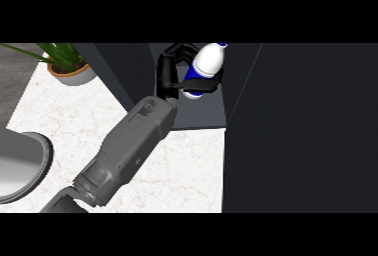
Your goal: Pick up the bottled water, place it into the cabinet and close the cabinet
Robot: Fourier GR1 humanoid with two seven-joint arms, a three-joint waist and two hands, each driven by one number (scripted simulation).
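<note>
While the bottled water (207, 62) was held up at the top of the head view, it was seen inside the open front of the dark cabinet (310, 125), over the grey floor of the cabinet (201, 112). The bottle was white with blue marks, and it was tipped a little, with its top end leaning to the right. The left hand (168, 75) was curled round the bottle from the bottle's left side. Black fingers (176, 50) were curled behind the bottle, and the thumb (198, 88) was laid across its lower part, so the bottle was pinched between them. It could not be told whether the bottom of the bottle was touching the cabinet floor. The grey forearm (125, 145) was stretched from the lower left corner up to the hand, across the white worktop (184, 165). A green plant in a pot (70, 70) was set on the worktop at the top left, well apart from the bottle. Part of a grey round thing (22, 165) was seen at the left edge, but it could not be told what it was.
</note>
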